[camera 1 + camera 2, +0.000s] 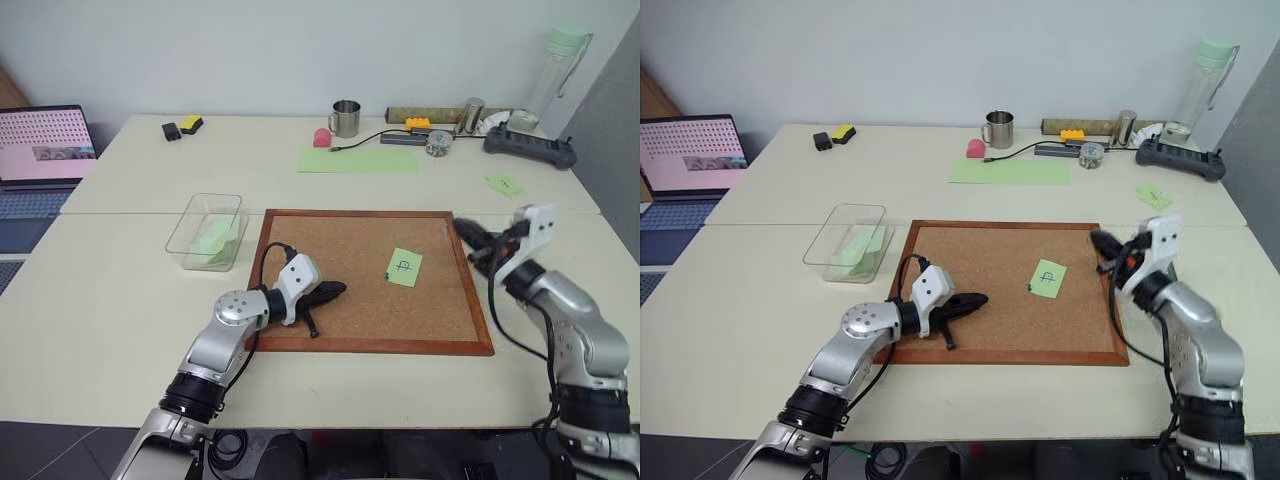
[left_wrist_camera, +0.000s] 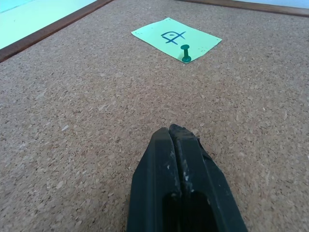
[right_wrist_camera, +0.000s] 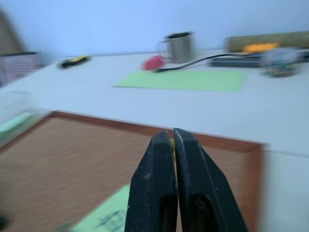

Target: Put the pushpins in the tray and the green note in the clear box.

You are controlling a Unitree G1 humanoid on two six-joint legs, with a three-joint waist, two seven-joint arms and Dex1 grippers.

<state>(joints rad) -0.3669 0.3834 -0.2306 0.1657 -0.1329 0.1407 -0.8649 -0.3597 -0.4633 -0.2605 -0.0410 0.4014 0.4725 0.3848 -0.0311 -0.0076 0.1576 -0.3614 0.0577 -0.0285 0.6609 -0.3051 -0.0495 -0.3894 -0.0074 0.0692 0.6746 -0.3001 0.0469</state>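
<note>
A framed cork board (image 1: 340,275), grainy brown with a reddish wooden rim, lies flat on the pale, smooth table (image 1: 130,310). On its right half sits the green note (image 1: 404,267), a light-green paper square marked with a black handwritten sign; in the left wrist view a green pushpin (image 2: 185,53) with a glossy plastic head stands on the note's near edge. The left gripper (image 1: 335,290) rests low over the board's left part, its two matte black fingers pressed flat together with nothing between them. The right gripper (image 1: 462,229) is raised above the board's right rim, its tapered black fingers closed on a tiny yellow thing (image 3: 172,143) just visible between their tips; what it is cannot be told. The clear box (image 1: 207,231), transparent plastic with rounded corners and low walls, stands just beside the board's left rim and holds something pale green. Farther back lie a large pale-green sheet (image 1: 358,160) and a metal mug (image 1: 345,118).
</note>
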